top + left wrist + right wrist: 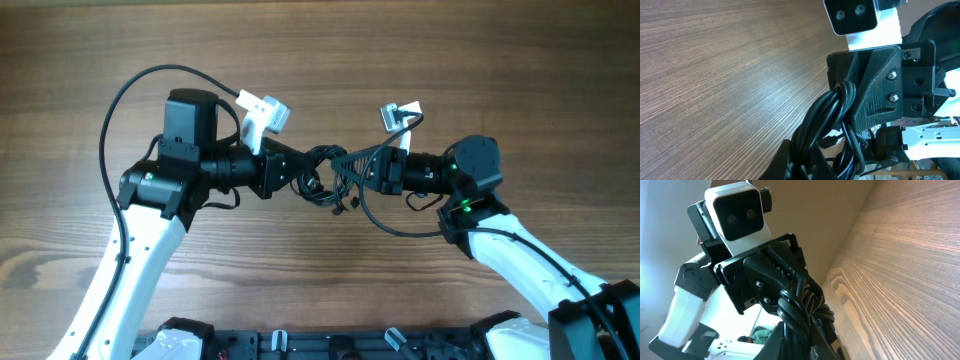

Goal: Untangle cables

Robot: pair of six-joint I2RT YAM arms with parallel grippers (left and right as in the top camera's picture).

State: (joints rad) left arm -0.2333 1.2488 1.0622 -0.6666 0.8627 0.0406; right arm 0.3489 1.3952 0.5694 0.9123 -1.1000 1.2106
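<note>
From overhead the cables form a dark knot, too small and dense to tell one strand from another or how many there are. The fingertips of the left gripper and the right gripper are buried in it. Both arms are cut off at the near edge. In the left wrist view the bundle runs out of the bottom edge, and the right arm's white camera is cropped at the top. In the right wrist view the cables leave the bottom edge, and the room behind the left arm is a bright blur.
</note>
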